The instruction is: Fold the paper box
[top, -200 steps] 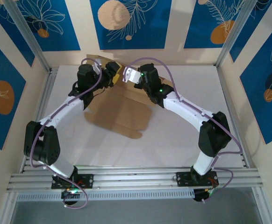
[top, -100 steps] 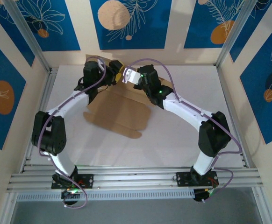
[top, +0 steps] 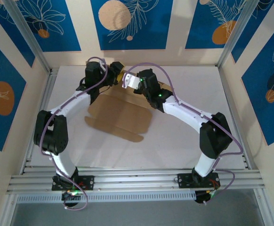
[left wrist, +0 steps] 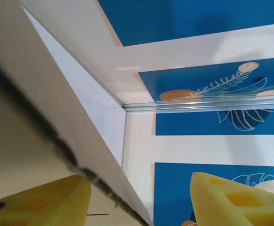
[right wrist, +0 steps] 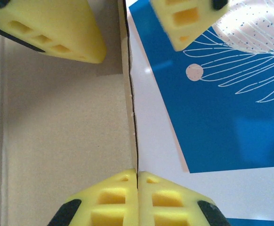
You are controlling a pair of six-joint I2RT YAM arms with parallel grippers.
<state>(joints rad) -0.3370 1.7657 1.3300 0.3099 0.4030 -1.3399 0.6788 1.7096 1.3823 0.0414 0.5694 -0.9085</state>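
**Robot lab work cell**

You're looking at a robotics lab cell, a purpose-built enclosure. The left arm (top: pixel 64 110) and right arm (top: pixel 189 113) are bolted to aluminium rails (top: pixel 137 180) at the near edge of a white tabletop (top: pixel 189 136). An aluminium post (top: pixel 31 40) frames the back-left corner. The walls are cream boards with blue printed panels (top: pixel 132 23) in a leaf and circle pattern, like a backdrop. Purple cables (top: pixel 153 68) run exposed along the arms.

Illumination was bright, even and diffuse from overhead, leaving only soft shadows on the white table (top: pixel 174 146); the top view was sharp throughout, whereas the paper box (left wrist: pixel 14 141) nearest the left wrist lens was strongly out of focus.
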